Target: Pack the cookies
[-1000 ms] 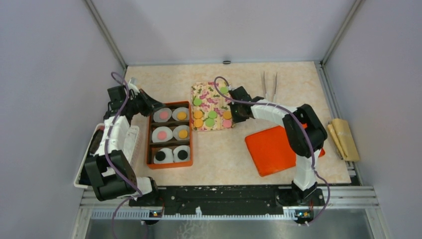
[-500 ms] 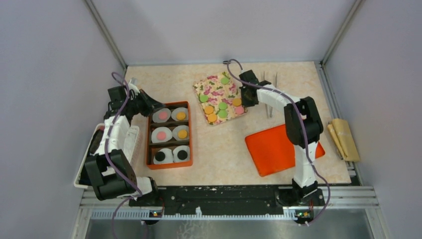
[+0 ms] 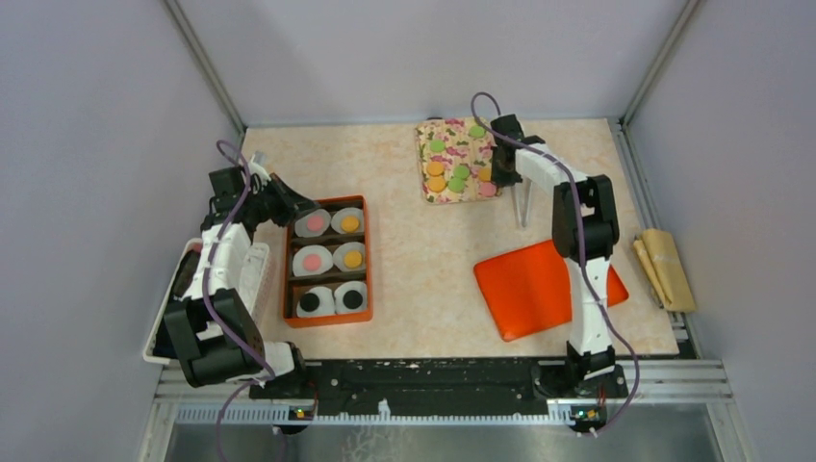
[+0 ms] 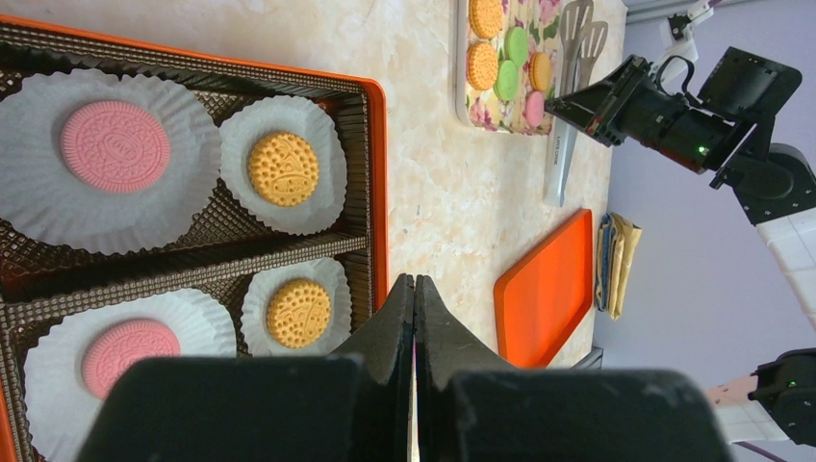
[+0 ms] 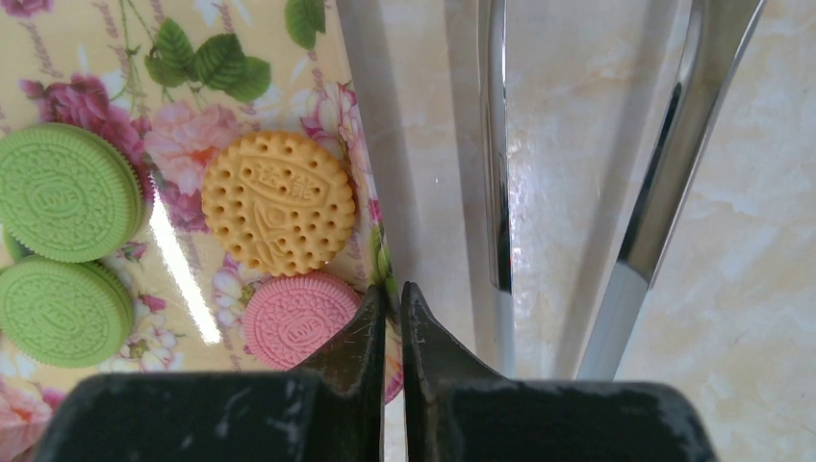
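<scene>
Right hand [image 5: 393, 295] pinches floral plate [image 5: 274, 53] bearing embossed round cookies [image 5: 279, 202].

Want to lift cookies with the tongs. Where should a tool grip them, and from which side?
Probably from above, closing across both arms of the tongs close to their joined near end. They lie flat on the table just right of the tray, with the arms splayed wide toward the far end, so only the narrow end looks graspable.
</scene>
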